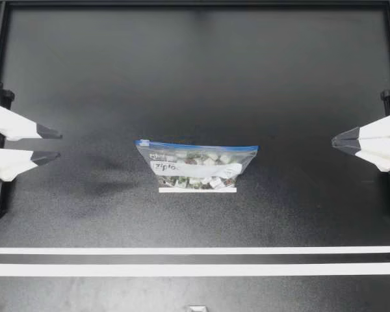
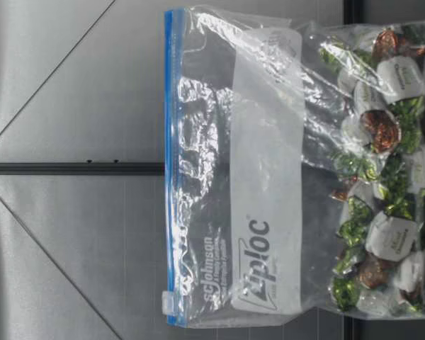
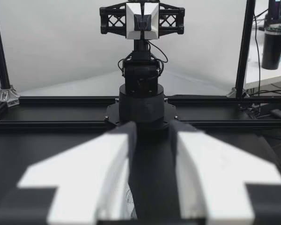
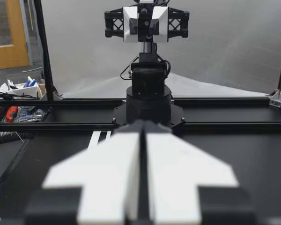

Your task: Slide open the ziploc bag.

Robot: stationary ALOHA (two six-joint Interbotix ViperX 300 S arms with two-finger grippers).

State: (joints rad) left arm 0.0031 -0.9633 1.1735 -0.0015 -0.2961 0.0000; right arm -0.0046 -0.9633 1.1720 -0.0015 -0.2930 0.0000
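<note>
Left gripper (image 1: 57, 145), a white two-fingered claw tipped in black, sits at the table's left edge with its fingers spread apart. The matching right gripper (image 1: 335, 141) sits at the opposite edge, its fingers pressed together on nothing. Between them and well apart from both, a clear plastic zip bag (image 1: 196, 166) of green- and brown-wrapped sweets stands at the middle of the black table (image 1: 195, 78), its base by a short white tape strip (image 1: 197, 190). The bag's blue zip strip (image 2: 170, 163) runs along the top and appears sealed, with the small white slider tab (image 2: 168, 302) at the end toward the left arm. The task looks not yet begun. One claw probably needs to pinch the bag's top corner beside the slider and hold it steady. The other would then close on the tab and draw it straight along the strip to the far end. Pulling level with the strip should keep the light bag from tipping or dragging.
</note>
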